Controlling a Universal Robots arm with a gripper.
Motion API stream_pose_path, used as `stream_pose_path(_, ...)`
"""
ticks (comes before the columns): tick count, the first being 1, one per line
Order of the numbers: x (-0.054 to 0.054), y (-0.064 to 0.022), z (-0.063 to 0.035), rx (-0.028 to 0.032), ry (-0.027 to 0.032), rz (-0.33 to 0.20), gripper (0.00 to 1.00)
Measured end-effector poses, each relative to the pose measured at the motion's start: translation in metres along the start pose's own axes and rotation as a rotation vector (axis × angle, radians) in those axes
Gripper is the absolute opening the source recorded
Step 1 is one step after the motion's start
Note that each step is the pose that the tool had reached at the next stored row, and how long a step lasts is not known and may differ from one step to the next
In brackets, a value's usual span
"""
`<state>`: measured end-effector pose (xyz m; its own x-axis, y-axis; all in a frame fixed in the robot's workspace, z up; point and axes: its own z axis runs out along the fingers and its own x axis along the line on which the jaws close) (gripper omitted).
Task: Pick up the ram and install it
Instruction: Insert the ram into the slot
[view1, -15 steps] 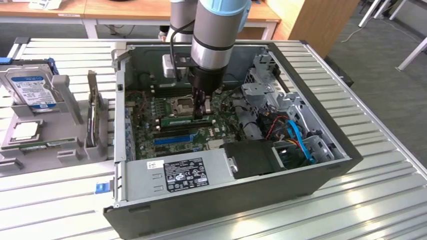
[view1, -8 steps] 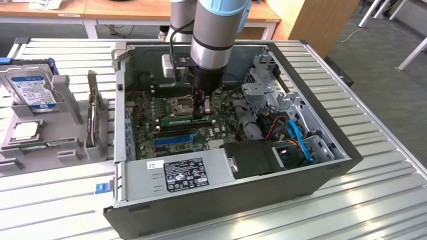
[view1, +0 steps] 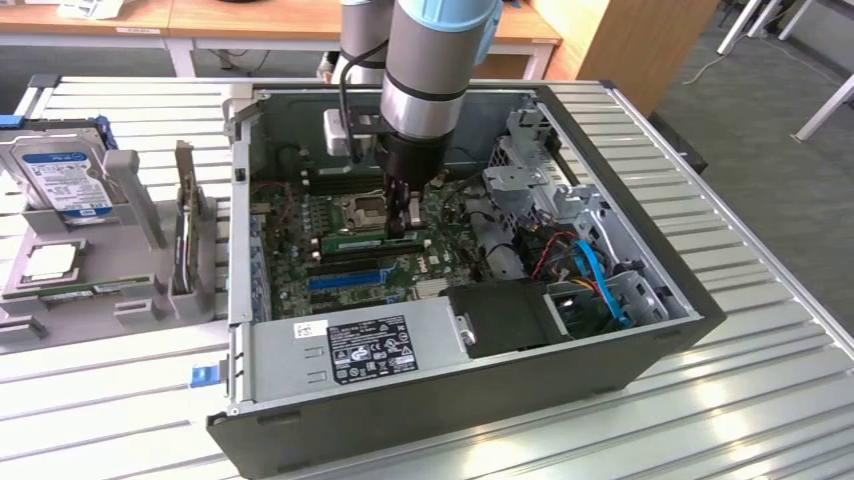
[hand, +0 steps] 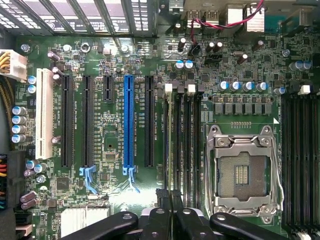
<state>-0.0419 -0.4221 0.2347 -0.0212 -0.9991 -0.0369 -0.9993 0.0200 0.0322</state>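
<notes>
- The arm (view1: 427, 60) is reaching straight down into the open case (view1: 534, 400), which is lying on its side on the tabletop (view1: 747, 400) so the board is facing up.
- The fingers (view1: 398, 218) are pinching narrow on the ram (view1: 360, 241), gripping it near the end toward the exterior view's right.
- The ram is sitting low over the board (hand: 110, 135), lying lengthwise just beside the socket (view1: 363, 210) and stretching toward the exterior view's left.
- It is being held on edge with its long side level, which seems meant to let the whole bottom edge meet a slot at once.
- In the wrist view the fingers (hand: 159, 220) are framing the black slots (hand: 185, 145), which are running straight away from them, so the grip looks lined up with the slot direction.
- Whether the ram is seated, or only resting on a slot, cannot be told.
- On the exterior view's left a grey tray (view1: 80, 280) is holding spare parts, well apart from the work.
</notes>
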Motion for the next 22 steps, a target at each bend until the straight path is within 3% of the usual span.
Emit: stream_pose_path(22,-0.001,0.0004,0.002,0.0,0.0002,0.001,0.12)
